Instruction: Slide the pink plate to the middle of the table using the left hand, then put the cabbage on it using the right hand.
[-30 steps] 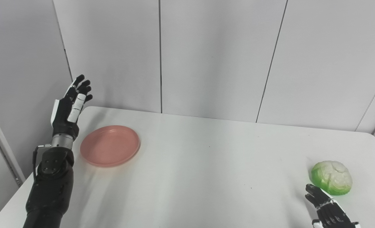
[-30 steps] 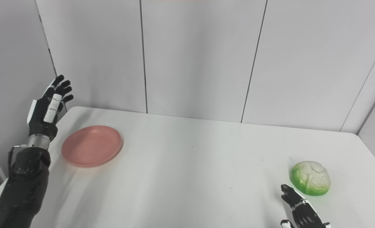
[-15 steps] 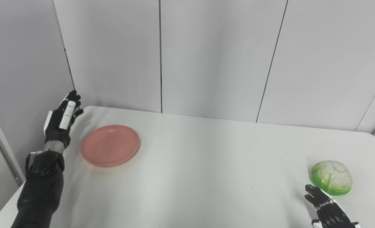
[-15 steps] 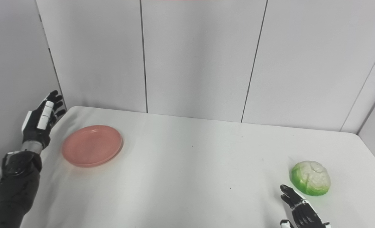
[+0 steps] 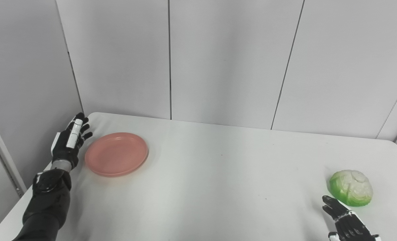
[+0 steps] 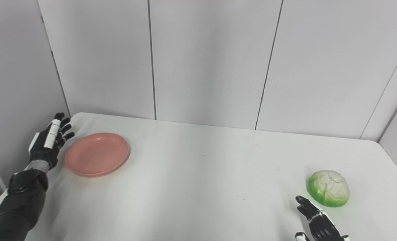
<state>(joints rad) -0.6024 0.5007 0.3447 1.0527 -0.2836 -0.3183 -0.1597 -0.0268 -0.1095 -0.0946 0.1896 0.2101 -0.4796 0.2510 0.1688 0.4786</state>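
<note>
A pink plate (image 5: 116, 153) lies flat near the table's far left corner. My left hand (image 5: 70, 142) stands open just left of the plate, fingers straight and pointing away from me, low over the table with a narrow gap to the rim. A green and white cabbage (image 5: 351, 187) rests near the front right. My right hand (image 5: 344, 222) is open at the bottom edge, partly cut off, its fingertips (image 6: 302, 202) a little short of the cabbage and not touching it.
The white table (image 5: 218, 174) has rounded corners and ends at the left beside my left arm. Grey wall panels stand right behind its far edge. A wide bare stretch of tabletop separates plate and cabbage.
My left hand has come down from well above the table's corner to table height beside the plate's left rim. Plate, cabbage and right hand are where they were.
</note>
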